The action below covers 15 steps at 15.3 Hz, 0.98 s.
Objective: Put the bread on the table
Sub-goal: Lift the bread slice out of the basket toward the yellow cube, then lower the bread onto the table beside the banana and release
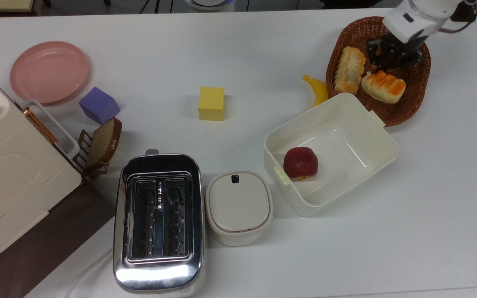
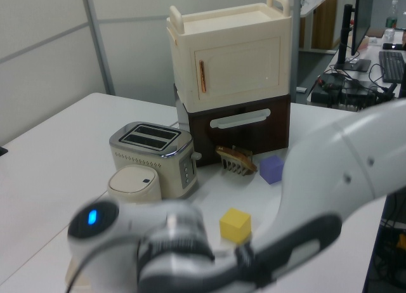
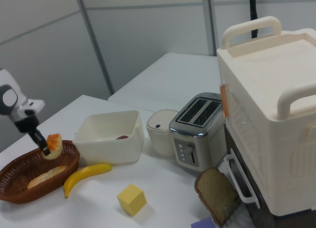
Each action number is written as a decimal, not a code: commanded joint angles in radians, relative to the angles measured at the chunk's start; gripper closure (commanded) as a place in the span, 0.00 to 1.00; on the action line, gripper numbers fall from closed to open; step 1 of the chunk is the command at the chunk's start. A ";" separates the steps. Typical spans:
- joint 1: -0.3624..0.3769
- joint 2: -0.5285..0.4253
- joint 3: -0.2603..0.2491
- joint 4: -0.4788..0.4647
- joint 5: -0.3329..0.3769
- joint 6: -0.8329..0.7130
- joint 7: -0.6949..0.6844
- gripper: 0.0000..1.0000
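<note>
The bread (image 1: 383, 86), a short bun with a glossy orange-brown segmented top, hangs from my gripper (image 1: 387, 67) over the brown wicker basket (image 1: 404, 111) at the top view's upper right. In the right view the bread (image 3: 54, 145) sits tilted in the air just above the basket's rim (image 3: 15, 191), with the gripper (image 3: 45, 148) shut on its end. The white table (image 1: 263, 49) spreads under everything. My arm (image 2: 254, 242) blurs across the foreground of the left view.
A longer pale roll (image 1: 349, 69) lies in the basket. A banana (image 1: 318, 90) and a white tub (image 1: 383, 140) holding an apple (image 1: 300, 163) sit beside it. Farther off stand a yellow cube (image 1: 211, 103), a lidded pot (image 1: 239, 206), a toaster (image 1: 158, 221), a purple block (image 1: 99, 105) and a pink plate (image 1: 49, 71).
</note>
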 commanded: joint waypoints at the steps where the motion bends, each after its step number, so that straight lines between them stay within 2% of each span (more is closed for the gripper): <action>1: -0.052 -0.154 -0.101 -0.028 0.061 -0.171 -0.228 1.00; 4: -0.115 -0.171 -0.184 -0.062 0.061 -0.360 -0.499 1.00; 8: -0.254 -0.165 -0.195 -0.122 0.047 -0.379 -0.701 1.00; 9: -0.288 -0.165 -0.195 -0.122 0.047 -0.379 -0.735 0.92; 10: -0.315 -0.166 -0.195 -0.122 0.047 -0.380 -0.752 0.50; 11: -0.337 -0.165 -0.195 -0.120 0.047 -0.379 -0.740 0.00; 15: -0.395 -0.177 -0.210 -0.107 0.038 -0.373 -0.752 0.00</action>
